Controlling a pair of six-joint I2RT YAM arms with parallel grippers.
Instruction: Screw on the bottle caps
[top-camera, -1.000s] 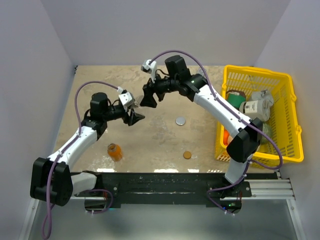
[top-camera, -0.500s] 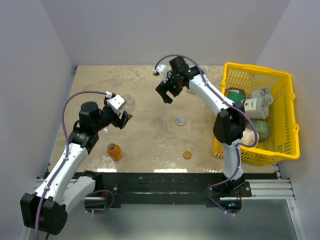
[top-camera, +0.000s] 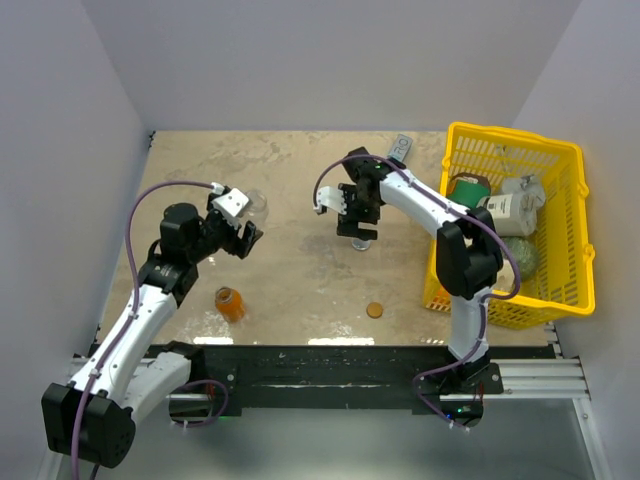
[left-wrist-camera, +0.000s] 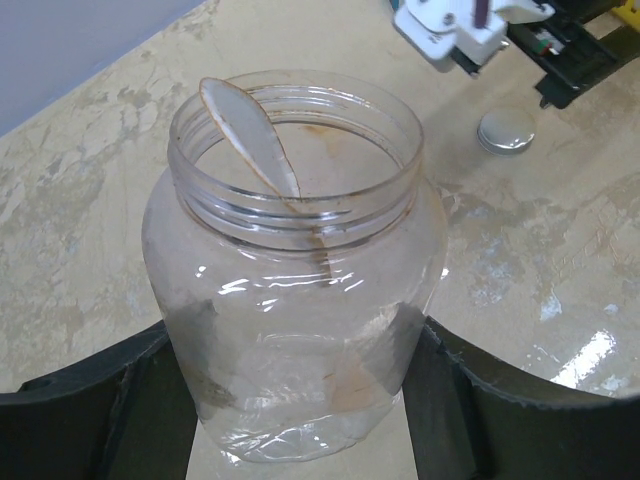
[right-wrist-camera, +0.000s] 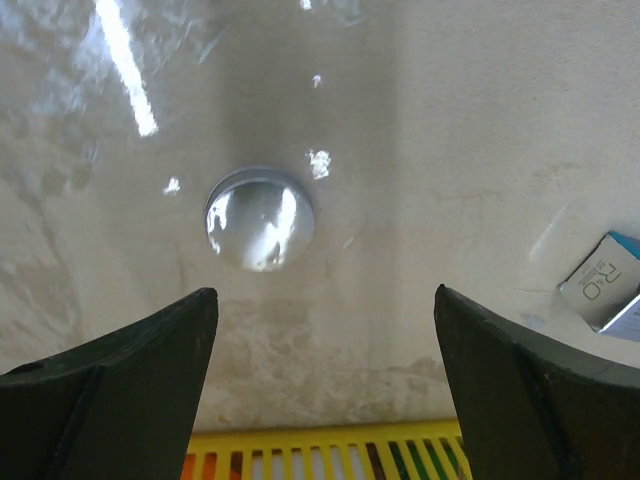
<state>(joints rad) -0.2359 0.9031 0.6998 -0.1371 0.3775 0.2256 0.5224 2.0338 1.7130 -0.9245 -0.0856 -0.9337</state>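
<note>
- Two robot arms work over a beige tabletop (top-camera: 300, 280). No cap is on either bottle yet, so the task looks to be at its start.
- The left pincer (top-camera: 243, 237) is fairly wide. Its dark fingers (left-wrist-camera: 95, 405) sit on either side of the clear bottle (left-wrist-camera: 295, 290) and appear to press against its lower sides, holding it upright above the tabletop at the left.
- The clear bottle's threaded mouth is open and uncapped. A pale flap leans inside the neck.
- The right pincer (right-wrist-camera: 322, 298) is spread wide and empty. It hangs over the silver cap (right-wrist-camera: 260, 218), with the cap just ahead of the gap between the fingers and touching neither one.
- The silver cap lies flat on the tabletop near the middle, apart from the clear bottle.
- The orange bottle (top-camera: 230, 303) stands alone near the front left with no pincer close to it. Whether its neck is bare is hard to tell from above, but its likely cap lies elsewhere.
- The brownish cap (top-camera: 374, 310) lies flat near the front, right of centre and well apart from the orange bottle.
- A yellow basket (top-camera: 590, 250) of other containers sits at the right edge.
- What is likely left: pick up the silver cap, carry it to the clear bottle and twist it on, then do the same with the brownish cap and the orange bottle.
</note>
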